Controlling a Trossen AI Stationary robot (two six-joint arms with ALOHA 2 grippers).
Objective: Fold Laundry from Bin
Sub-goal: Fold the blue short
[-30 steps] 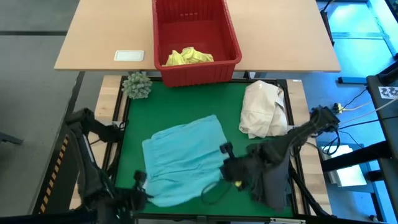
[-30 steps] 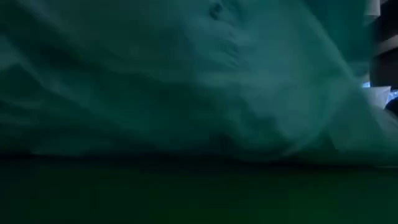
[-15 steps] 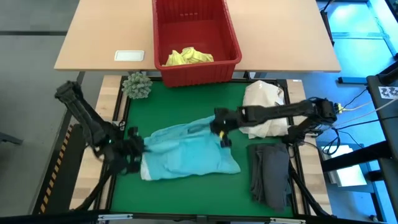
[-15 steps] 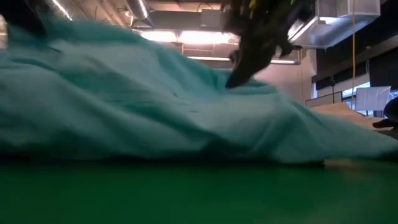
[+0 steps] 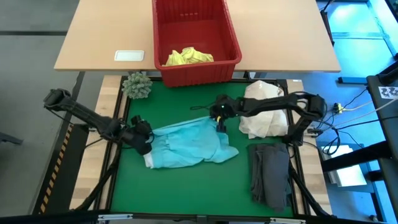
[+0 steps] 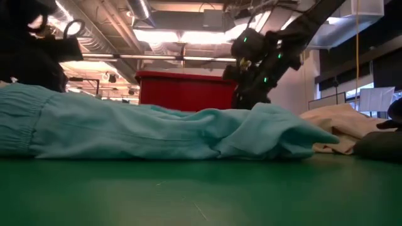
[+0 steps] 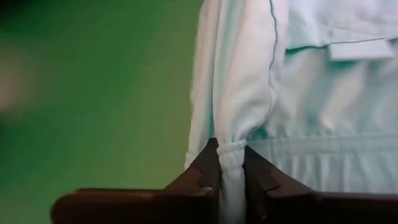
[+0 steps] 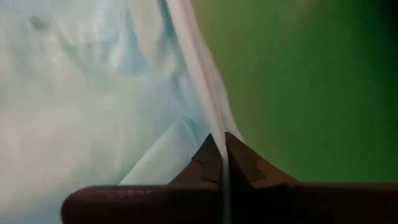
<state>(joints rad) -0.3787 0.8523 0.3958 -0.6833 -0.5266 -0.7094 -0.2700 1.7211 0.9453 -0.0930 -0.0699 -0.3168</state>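
A light turquoise garment [image 5: 186, 144] lies rumpled across the middle of the green mat [image 5: 186, 186] in the high view, stretched between the two arms. The left gripper [image 5: 144, 138] sits at the garment's left end, jaws pinched on a bunched fold of the cloth – the left wrist view shows the fabric [image 7: 298, 93] squeezed between the two dark fingers [image 7: 202, 168]. The right gripper [image 5: 219, 118] is at the garment's upper right edge, jaws closed on a thin edge of the same cloth, which runs up from between its fingertips [image 8: 239, 163] in the right wrist view.

The red bin [image 5: 230, 43] stands at the top centre of the high view, on the wooden table [image 5: 106, 37], with a yellow garment [image 5: 188, 56] inside, near its front wall. A dark grey garment [image 5: 270, 174] lies folded at the lower right of the mat – just above it sits a cream cloth bundle [image 5: 264, 112]. A green spiky ball [image 5: 137, 85] rests at the mat's upper left corner, and a small white card [image 5: 129, 55] lies on the table above it.
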